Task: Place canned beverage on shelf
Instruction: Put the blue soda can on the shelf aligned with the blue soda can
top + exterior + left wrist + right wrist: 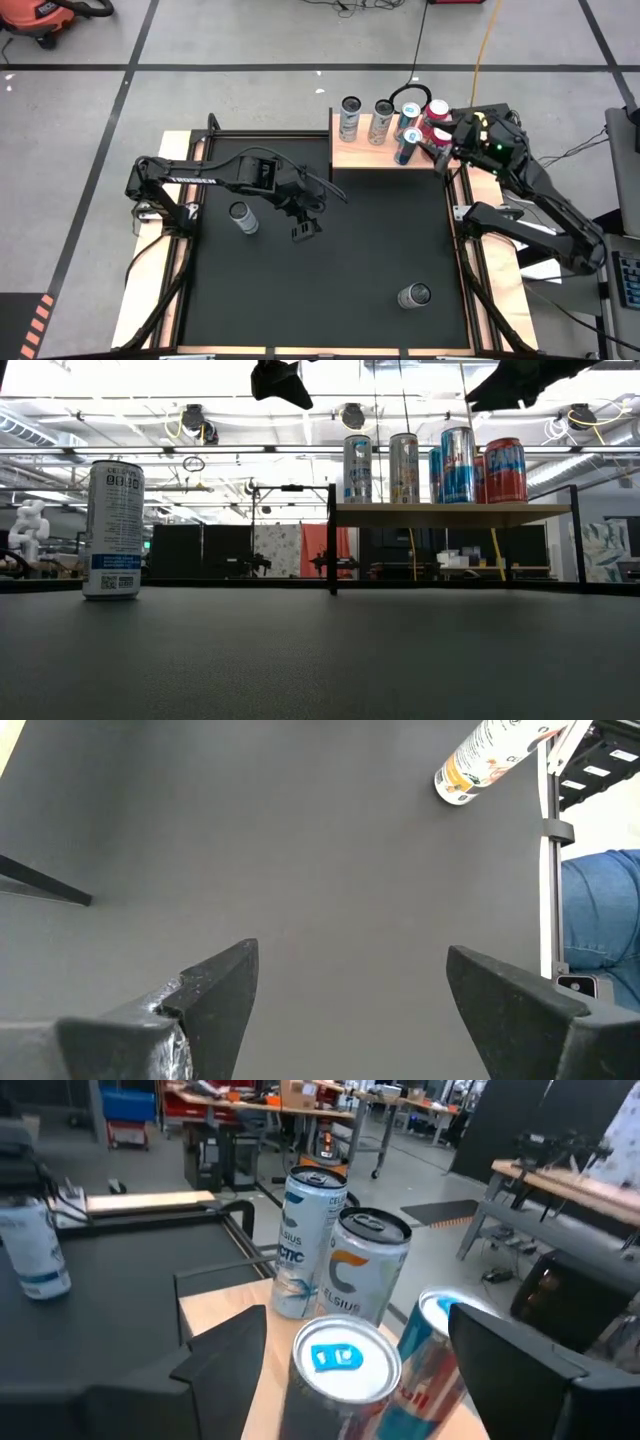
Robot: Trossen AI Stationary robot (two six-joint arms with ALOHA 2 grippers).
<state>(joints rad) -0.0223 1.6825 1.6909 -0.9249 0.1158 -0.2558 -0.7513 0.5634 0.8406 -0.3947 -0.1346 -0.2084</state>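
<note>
At bench's one o'clock, right pincer (pixel 447 142) open over red can (pixel 437 110) on shelf (pixel 350 152), holding nothing; left pincer (pixel 305 232) open, empty. Cans likely rigid, slippery, dentable; grip mid-body.

Light is bright and even, coming from ceiling lamps (pixel 350 415) that glare white in the low view. The black worktop (pixel 340 250) looks matte, with only faint shadows under the arms. In the left wrist view the near fingers (pixel 215 990) are soft and out of focus.
</note>
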